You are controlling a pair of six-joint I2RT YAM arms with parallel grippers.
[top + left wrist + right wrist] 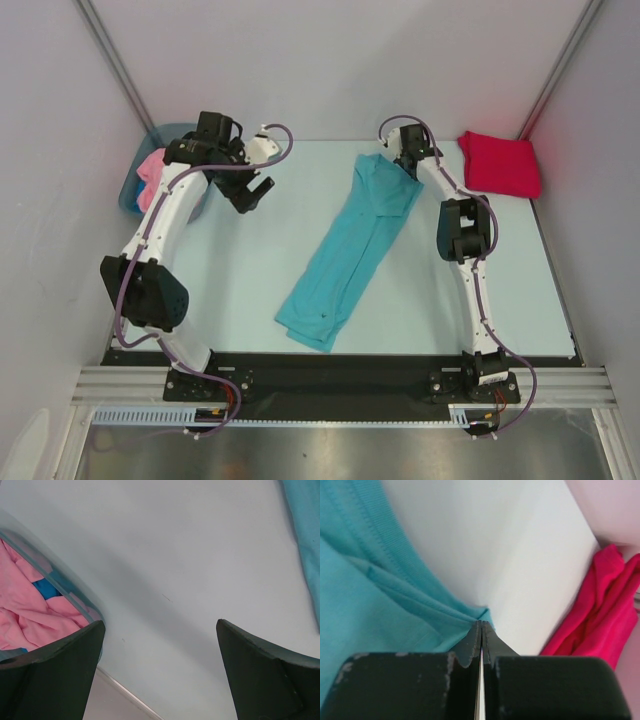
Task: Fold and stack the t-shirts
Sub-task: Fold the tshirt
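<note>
- Grip: the right gripper (481, 630) has its jaws pressed together on a corner of the turquoise t-shirt (350, 250). The cloth gathers into tight creases that run straight into the fingertips, which suggests the pinch serves to lift or drag that end for a fold.
- From the clamped end the turquoise t-shirt trails away towards the arm bases. It lies on the table (250, 290) as a long narrow band, apparently already doubled lengthwise, so a crosswise fold seems to be the step in hand.
- Just to the outer side of the right gripper rests the crimson t-shirt (600, 610). It is a compact bundle clear of the turquoise cloth, and probably the base of the stack.
- The left gripper (160, 630) hangs with its jaws wide apart and nothing between them. Bare table lies below it, with the turquoise edge off to its inner side.
- At its outer side, beside one finger, stands the tub (128, 198). The tub holds the crumpled pink t-shirt (30, 605), which is not yet folded.
- No brand, label or legible writing shows in any view.
</note>
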